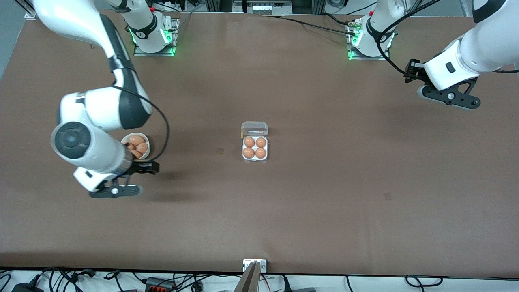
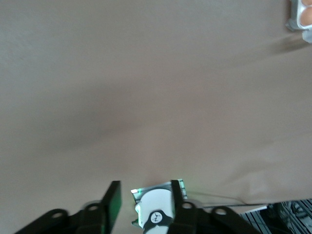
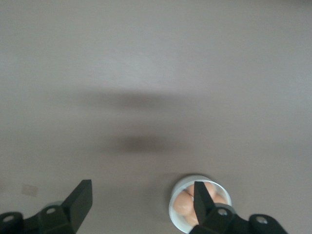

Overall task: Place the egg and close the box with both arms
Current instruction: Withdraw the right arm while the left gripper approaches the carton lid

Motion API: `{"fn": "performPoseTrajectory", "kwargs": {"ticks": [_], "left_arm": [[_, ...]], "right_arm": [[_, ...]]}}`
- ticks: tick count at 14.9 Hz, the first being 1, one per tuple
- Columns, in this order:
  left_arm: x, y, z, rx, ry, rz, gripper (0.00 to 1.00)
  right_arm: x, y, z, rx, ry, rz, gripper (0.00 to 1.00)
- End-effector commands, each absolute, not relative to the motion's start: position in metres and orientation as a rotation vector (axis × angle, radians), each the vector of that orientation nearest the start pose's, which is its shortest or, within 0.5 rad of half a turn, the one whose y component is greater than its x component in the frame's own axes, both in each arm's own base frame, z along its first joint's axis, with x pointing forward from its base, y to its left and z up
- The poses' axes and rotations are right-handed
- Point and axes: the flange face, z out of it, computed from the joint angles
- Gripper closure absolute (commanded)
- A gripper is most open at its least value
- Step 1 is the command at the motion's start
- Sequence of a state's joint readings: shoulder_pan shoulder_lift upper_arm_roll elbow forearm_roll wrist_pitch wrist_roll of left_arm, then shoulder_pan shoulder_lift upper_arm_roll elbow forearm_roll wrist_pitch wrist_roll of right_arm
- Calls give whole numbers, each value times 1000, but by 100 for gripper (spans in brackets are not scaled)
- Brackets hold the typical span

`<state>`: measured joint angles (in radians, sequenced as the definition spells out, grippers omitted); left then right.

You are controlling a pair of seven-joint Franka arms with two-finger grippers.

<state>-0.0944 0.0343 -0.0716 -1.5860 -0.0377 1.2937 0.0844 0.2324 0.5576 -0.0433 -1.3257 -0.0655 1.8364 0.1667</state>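
The clear box [image 1: 254,154] sits mid-table with its lid [image 1: 254,128] open, standing on the side toward the arms' bases. Every cell holds an orange-brown egg [image 1: 249,142]. A corner of the box shows in the left wrist view [image 2: 294,18]. My right gripper [image 1: 142,167] is open and empty, over the table beside the white bowl; in the right wrist view [image 3: 141,200] one finger overlaps the bowl's rim. My left gripper [image 1: 412,72] is open and empty, high over the left arm's end of the table; in the left wrist view [image 2: 144,200] its own base shows between the fingers.
A round white bowl [image 1: 146,153] with several more eggs [image 1: 136,140] stands toward the right arm's end, partly hidden by the right arm; it also shows in the right wrist view [image 3: 179,210]. Bare brown table [image 1: 324,182] surrounds the box.
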Motion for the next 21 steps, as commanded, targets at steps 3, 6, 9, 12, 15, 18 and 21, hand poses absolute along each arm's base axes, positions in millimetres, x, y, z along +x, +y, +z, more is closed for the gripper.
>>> {"fn": "performPoseTrajectory", "kwargs": {"ticks": [3, 6, 9, 12, 15, 18, 21], "left_arm": [[520, -101, 584, -3112, 429, 546, 99], [512, -144, 579, -3117, 435, 576, 99], [507, -217, 552, -3117, 455, 612, 99], [504, -273, 522, -3136, 453, 567, 99], [491, -332, 497, -3180, 352, 481, 99], [476, -379, 452, -3223, 306, 399, 99], [469, -424, 405, -3280, 195, 346, 99]], "right_arm": [[664, 66, 451, -3204, 19, 85, 0], [654, 29, 479, -3198, 103, 58, 0], [646, 8, 504, -3195, 159, 28, 0], [643, -7, 517, -3180, 211, -5, 0], [642, 3, 527, -3157, 206, 39, 0], [639, 14, 529, -3158, 181, 82, 0], [635, 9, 524, -3156, 211, 145, 0]]}}
